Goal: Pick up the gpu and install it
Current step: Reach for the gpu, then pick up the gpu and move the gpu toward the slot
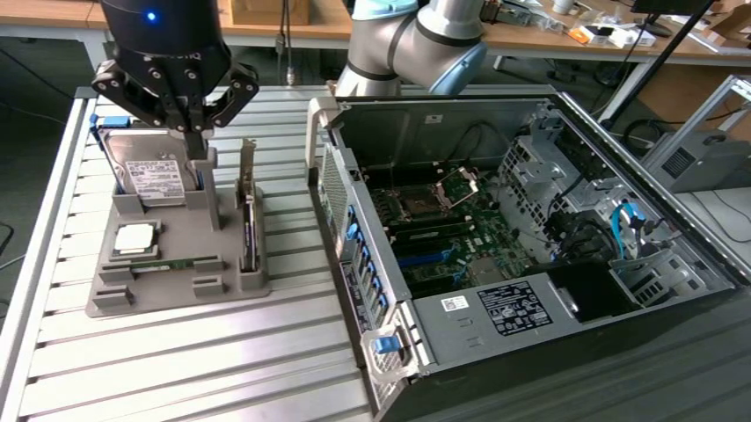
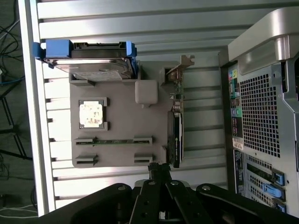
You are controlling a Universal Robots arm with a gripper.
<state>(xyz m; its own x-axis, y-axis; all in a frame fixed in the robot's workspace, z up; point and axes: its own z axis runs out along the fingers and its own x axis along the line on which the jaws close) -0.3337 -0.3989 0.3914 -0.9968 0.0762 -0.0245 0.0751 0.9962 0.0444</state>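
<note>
The gpu (image 1: 249,218) is a thin dark card standing on edge in a slot on the exterior view's right side of a grey holder tray (image 1: 176,294), its silvery bracket (image 1: 248,163) at the far end. In the wrist view the gpu (image 2: 175,135) runs along the tray's edge nearest the computer. My gripper (image 1: 192,132) hangs above the tray's near part, on the memory stick's side. Its fingers are shut with nothing between them, well above the card. The black fingers (image 2: 158,169) meet at a point over the tray's edge.
The tray also holds a silver hard drive in a blue frame (image 1: 153,171), a processor chip (image 1: 135,237) and a green memory stick (image 1: 164,264). An open computer case (image 1: 505,237) lies to the exterior view's right with its motherboard (image 1: 441,224) exposed. The table is slatted metal (image 1: 188,369).
</note>
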